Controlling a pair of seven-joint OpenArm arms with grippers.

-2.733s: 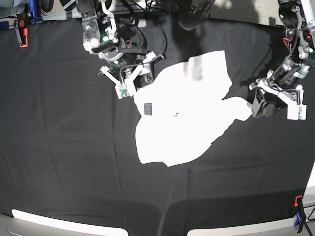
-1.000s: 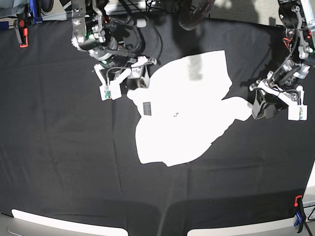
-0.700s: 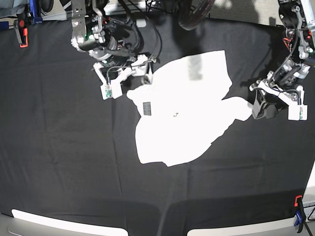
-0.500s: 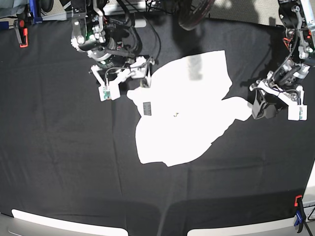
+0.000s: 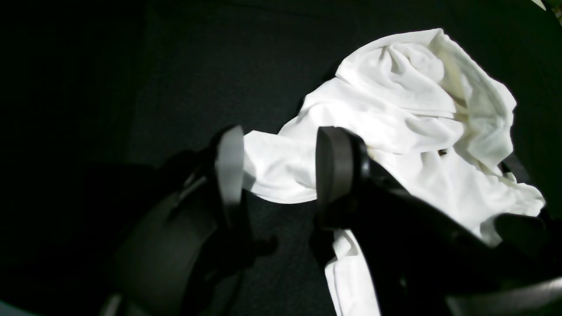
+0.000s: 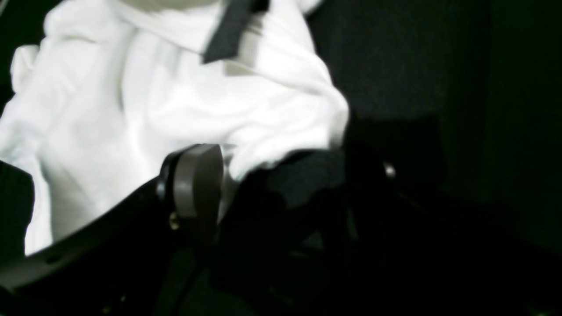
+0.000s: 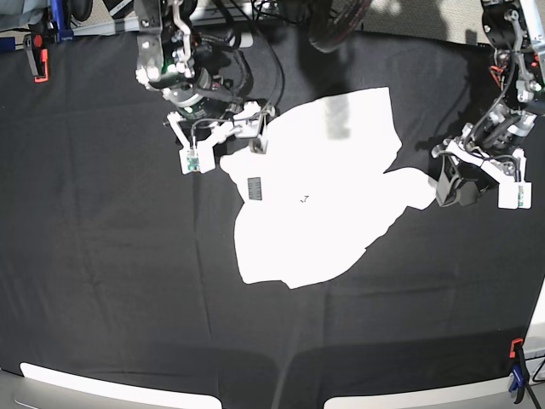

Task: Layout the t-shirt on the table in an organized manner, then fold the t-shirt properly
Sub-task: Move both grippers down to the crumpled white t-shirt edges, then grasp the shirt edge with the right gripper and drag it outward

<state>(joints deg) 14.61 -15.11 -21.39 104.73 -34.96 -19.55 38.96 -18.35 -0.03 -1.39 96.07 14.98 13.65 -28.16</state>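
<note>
One white t-shirt (image 7: pixel 328 192) is spread, crumpled and uneven, a little right of the middle of the base view, plain side up, with a small grey label (image 7: pixel 255 187) seen near its left edge. It lies on the bench (image 7: pixel 111 281), which is covered by a wrinkled black cloth and fills almost the whole frame. A grey shadow band is cast across the shirt's upper part.

At the shirt's upper left corner the right gripper (image 7: pixel 255 136) is placed, its dark grey fingers just at the cloth's edge. In the right wrist view its jaws are seen held apart, one grey pad (image 6: pixel 197 184) against the white fabric (image 6: pixel 175 101) and a fold of the shirt lying between the two sides; whether the cloth is pinched cannot be told, as the picture is blurred.

At the shirt's right edge, by the sleeve that juts toward the right of the frame, the left gripper (image 7: pixel 460 183) is held well above the bench. In the left wrist view its jaws are seen partly open, the two pads (image 5: pixel 230 164) standing on either side of a rounded edge of the shirt (image 5: pixel 395 114), with black cloth below them.

An orange clamp (image 7: pixel 37 56) is fixed at the upper left edge of the bench, and another (image 7: pixel 516 349) at the lower right.
</note>
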